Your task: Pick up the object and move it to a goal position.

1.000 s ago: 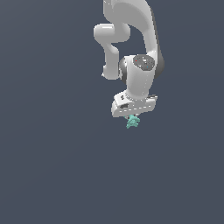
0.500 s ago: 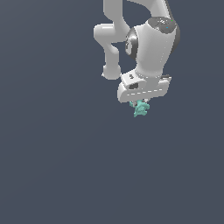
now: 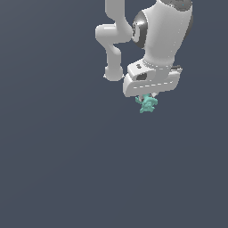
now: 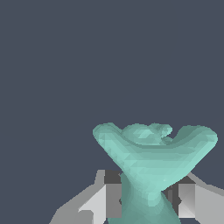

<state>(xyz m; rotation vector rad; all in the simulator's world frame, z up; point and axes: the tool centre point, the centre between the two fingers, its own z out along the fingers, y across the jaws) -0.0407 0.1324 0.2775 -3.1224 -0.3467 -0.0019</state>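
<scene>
The object, a small teal-green knobbly lump [image 3: 147, 105], hangs just under the white gripper [image 3: 146, 99] in the exterior view, right of centre and in the upper half. The gripper is shut on it. In the wrist view the object [image 4: 153, 157] fills the space between the two fingers [image 4: 109, 194], which press on its narrow lower part from both sides. Its wide forked top spreads beyond the fingers. No goal marker shows in either view.
The white arm [image 3: 160, 35] reaches down from the top of the exterior view. Around it there is only a plain dark grey-blue background [image 3: 53, 156], with no other object and no edge in sight.
The arm has carried the object toward the exterior view's right and a little upward. The wrist and forearm have swung and now look larger in the picture. The grip has held.
</scene>
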